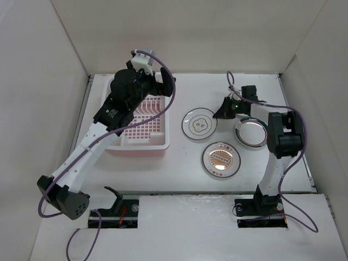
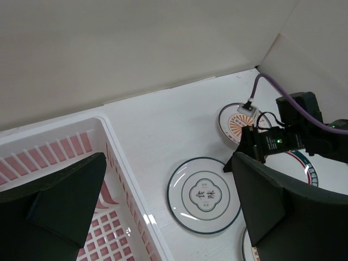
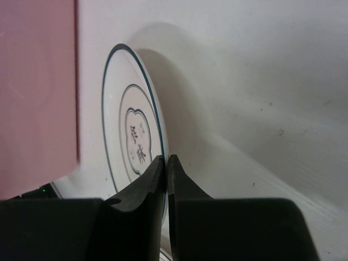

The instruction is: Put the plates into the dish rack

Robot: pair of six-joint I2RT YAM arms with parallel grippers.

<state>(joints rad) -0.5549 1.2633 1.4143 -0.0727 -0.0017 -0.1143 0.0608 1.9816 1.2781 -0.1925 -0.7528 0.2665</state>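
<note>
The right gripper (image 3: pixel 166 159) is pressed together at the rim of the ringed plate (image 1: pixel 199 124), which lies tilted just beside the rack (image 1: pixel 138 145), its edge raised; the left gripper (image 2: pixel 168 163) is held spread over the rack, likely to receive it

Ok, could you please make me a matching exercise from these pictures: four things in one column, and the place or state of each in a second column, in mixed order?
Things:
1. dish rack
2. grey-ringed plate
3. orange sunburst plate
4. right end effector

Places or states:
a. fingers shut
b. the lowest plate in the top view
c. partly under the left arm
d. lying tilted, just right of the dish rack

Pairs: 1-c, 2-d, 3-b, 4-a.
</note>
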